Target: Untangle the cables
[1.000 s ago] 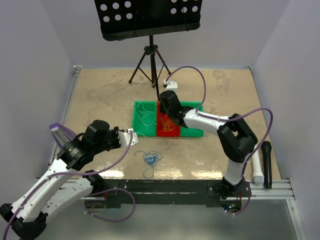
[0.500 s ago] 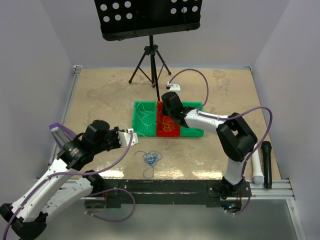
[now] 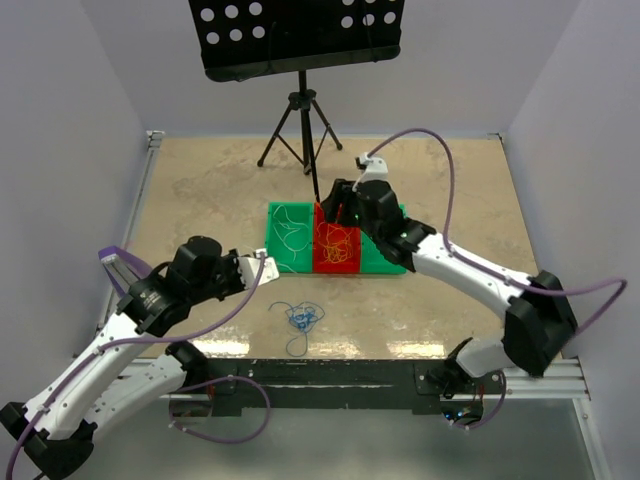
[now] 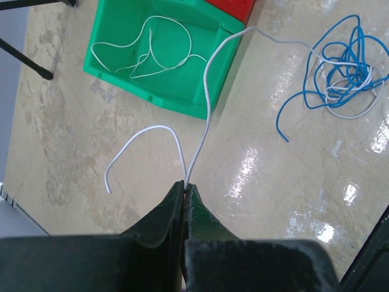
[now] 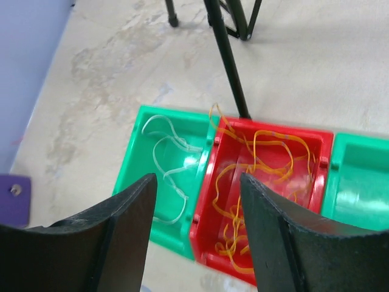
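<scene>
Across the surface [image 3: 200, 190], three bins [image 3: 290, 266] are sitting; left gripper [image 4: 184, 182] is pinching one white cable [image 4: 205, 97]; right gripper [image 5: 197, 182], shut earlier, is spreading.

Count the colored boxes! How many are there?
3, side by side: the left green box holds white wire, the red box in the middle holds yellow-orange wire, the right green box is beside it. None seems hidden.

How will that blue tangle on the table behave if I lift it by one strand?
Probably floppy: the blue tangle lies in limp, loose loops flat on the table. It would likely rise as one clump, since the loops cross each other repeatedly. It seems light yet slightly springy, judging by the white wire arching unsupported from the shut left end effector.
</scene>
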Motion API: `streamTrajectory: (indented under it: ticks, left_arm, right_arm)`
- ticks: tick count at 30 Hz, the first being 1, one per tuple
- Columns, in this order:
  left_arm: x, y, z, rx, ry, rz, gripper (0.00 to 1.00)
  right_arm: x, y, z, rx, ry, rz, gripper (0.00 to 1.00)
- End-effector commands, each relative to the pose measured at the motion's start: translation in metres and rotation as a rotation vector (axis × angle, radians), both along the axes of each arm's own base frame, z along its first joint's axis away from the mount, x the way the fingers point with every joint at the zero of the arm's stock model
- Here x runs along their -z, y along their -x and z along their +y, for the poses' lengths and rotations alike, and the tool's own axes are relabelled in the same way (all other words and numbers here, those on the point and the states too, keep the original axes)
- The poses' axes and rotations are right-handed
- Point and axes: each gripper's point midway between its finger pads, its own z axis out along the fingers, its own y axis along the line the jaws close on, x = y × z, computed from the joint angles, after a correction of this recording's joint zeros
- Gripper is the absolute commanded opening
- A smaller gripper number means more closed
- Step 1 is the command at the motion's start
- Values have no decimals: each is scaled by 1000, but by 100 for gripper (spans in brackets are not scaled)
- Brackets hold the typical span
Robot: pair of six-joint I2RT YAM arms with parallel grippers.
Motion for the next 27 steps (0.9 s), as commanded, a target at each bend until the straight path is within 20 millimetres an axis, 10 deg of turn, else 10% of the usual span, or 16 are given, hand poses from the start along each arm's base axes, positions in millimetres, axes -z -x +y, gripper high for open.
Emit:
streamTrajectory:
  ticks: [1, 13, 27]
  left_arm:
    - [-23, -15, -7, -91, 109, -40, 0]
    - [12, -31, 5, -256, 63, 10, 0]
    - [17, -24, 8, -217, 32, 19, 0]
  right_arm:
    - [1, 57, 2, -93, -83, 34, 62]
    - [105, 233, 52, -323, -47, 278, 61]
    - [106, 223, 74, -272, -113, 275, 60]
